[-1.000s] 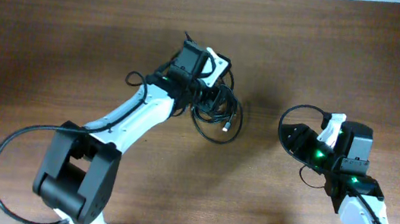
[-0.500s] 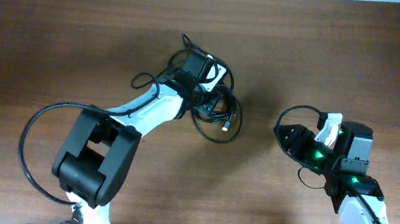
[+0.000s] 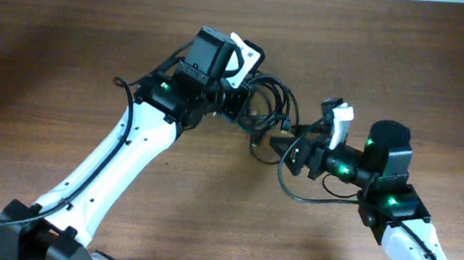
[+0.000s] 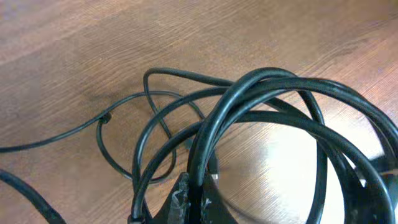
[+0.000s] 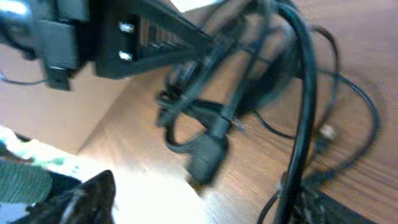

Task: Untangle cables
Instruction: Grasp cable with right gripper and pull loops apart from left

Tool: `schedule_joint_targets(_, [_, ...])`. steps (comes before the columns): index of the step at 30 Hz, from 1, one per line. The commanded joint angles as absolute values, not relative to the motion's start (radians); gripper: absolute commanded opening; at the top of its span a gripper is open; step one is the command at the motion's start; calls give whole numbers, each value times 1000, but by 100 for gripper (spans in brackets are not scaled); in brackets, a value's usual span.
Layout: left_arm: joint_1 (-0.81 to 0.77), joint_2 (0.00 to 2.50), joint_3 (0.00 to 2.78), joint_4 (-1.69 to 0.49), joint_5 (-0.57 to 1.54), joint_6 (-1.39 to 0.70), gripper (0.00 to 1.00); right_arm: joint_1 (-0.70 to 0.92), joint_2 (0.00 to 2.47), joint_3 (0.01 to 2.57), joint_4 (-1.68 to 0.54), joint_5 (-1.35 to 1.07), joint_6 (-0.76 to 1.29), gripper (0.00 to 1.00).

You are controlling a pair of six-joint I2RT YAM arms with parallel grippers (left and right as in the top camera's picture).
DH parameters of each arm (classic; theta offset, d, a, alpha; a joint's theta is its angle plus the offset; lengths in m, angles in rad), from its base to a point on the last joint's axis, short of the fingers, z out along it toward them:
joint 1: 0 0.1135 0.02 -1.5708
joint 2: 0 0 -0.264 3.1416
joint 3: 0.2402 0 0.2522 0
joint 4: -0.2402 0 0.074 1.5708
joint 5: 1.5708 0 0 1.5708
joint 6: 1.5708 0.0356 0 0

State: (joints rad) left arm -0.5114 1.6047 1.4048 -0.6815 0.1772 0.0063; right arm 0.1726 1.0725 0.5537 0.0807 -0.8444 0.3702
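One camera looks straight down on the brown wooden table [image 3: 66,39]. Both wrist cameras sit close, the right aimed sideways; all share the tangled black cables [image 3: 263,107].

Looped cables [image 4: 267,99] (black) — tangled; table [image 4: 74,50] beneath.

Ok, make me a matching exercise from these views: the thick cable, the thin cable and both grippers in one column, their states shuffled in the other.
Things:
1. thick black cable
2. thin black cable
3. left gripper
4. right gripper

States:
A. open wide
B. lying on the table, running off the left edge of the left wrist view
C. shut on a cable
D. coiled in big overlapping loops

Pairs: 1-D, 2-B, 3-C, 4-A.
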Motion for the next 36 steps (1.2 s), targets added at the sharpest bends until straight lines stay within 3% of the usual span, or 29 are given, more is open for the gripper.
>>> schedule_joint_targets(1, [-516, 1587, 1417, -659, 179, -138, 0, 218, 1074, 567, 163, -861, 622, 73])
schedule_joint_targets(5, [-526, 1587, 1417, -657, -36, -627, 0, 276, 1074, 567, 224, -706, 884, 74])
schedule_joint_targets(6, [-530, 1587, 1417, -679, -154, -731, 0, 296, 1074, 567, 198, -626, 884, 98])
schedule_joint_targets(8, [-530, 1587, 1417, -737, -318, -982, 0, 303, 1076, 566, 143, -545, 883, 99])
schedule_joint_targets(12, [-530, 1587, 1417, -743, -327, -1116, 0, 373, 1101, 566, 262, -528, 884, 100])
schedule_joint_targets(14, [-530, 1587, 1417, -743, -267, -1156, 0, 467, 1182, 567, 347, -366, 884, 95])
schedule_joint_targets(17, [-530, 1587, 1417, -746, -117, -1227, 0, 517, 1341, 567, 567, -347, 822, 93])
schedule_joint_targets(18, [-530, 1587, 1417, -747, -100, -1232, 0, 514, 1371, 567, 625, -346, 823, 90])
schedule_joint_targets(21, [-530, 1587, 1417, -810, -96, -1206, 0, 509, 1388, 567, 696, -219, 824, 64])
schedule_joint_targets(26, [-530, 1587, 1417, -825, 102, -1012, 0, 508, 1388, 567, 588, -108, 824, 4])
schedule_joint_targets(28, [-510, 1577, 1417, -825, 101, -939, 0, 462, 1387, 567, 487, -104, 824, 4])
schedule_joint_targets(32, [-267, 1447, 1417, -825, 102, -644, 0, 301, 1386, 567, 170, -173, 815, 4])
schedule_joint_targets(36, [-146, 1406, 1417, -824, 101, -420, 0, 171, 1386, 567, 82, -348, 702, 4])
